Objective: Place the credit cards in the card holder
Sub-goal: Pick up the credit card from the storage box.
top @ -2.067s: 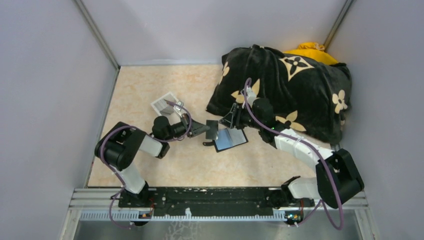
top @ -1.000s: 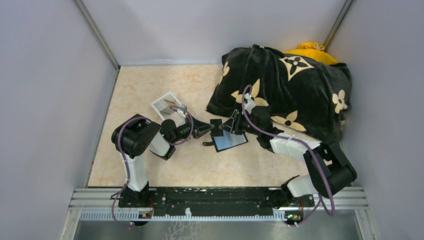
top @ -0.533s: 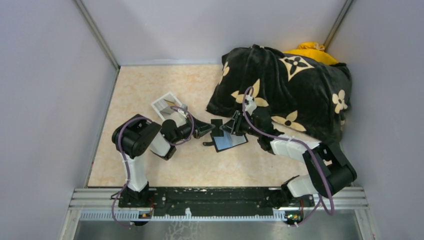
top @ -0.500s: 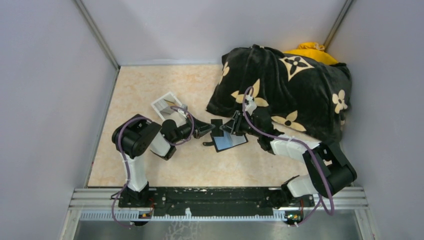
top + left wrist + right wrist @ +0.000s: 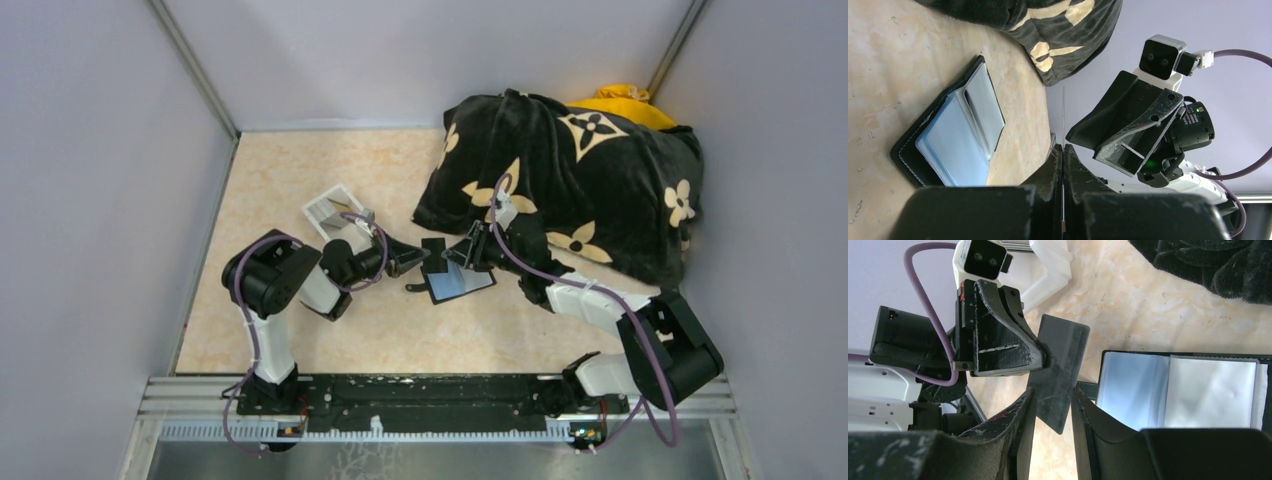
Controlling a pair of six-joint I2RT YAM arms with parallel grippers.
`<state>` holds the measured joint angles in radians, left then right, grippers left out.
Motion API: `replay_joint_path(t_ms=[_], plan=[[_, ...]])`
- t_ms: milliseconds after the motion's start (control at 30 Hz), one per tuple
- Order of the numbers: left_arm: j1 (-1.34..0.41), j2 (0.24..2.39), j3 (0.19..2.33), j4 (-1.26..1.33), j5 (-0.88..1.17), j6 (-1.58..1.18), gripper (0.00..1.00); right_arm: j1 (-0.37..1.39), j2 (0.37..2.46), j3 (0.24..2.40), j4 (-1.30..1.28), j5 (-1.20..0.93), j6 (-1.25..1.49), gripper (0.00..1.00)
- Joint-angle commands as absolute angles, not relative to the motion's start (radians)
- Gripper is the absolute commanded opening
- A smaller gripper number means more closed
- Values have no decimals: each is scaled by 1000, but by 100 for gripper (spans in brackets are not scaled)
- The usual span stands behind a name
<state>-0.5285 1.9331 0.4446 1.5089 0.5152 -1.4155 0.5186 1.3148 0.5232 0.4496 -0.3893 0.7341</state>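
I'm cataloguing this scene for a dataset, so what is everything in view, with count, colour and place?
credit card: one, dark grey, held in the left claw
card holder: one, black with pale lining, lying open on the table beside the right claw
cushion: one, black with cream flowers, far right corner
yellow object: one, behind the cushion, mostly hidden
tray box: one, pale grey, on the table beyond the left wrist
table: one, beige marbled
left claw: one, black, shut on the credit card
right claw: one, black, fingers part open, facing the credit card's flat side; not gripping it
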Motion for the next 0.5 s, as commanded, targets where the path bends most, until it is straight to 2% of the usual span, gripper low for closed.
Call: replay_joint_path(t_ms=[0,467], plan=[[-536,1906,435,1790,508,-1394,0,515,1269,524,446,-374,710,33],[-538,1899,452,1789,547,-1403,0,514,1372,522,552,-411,753,33]])
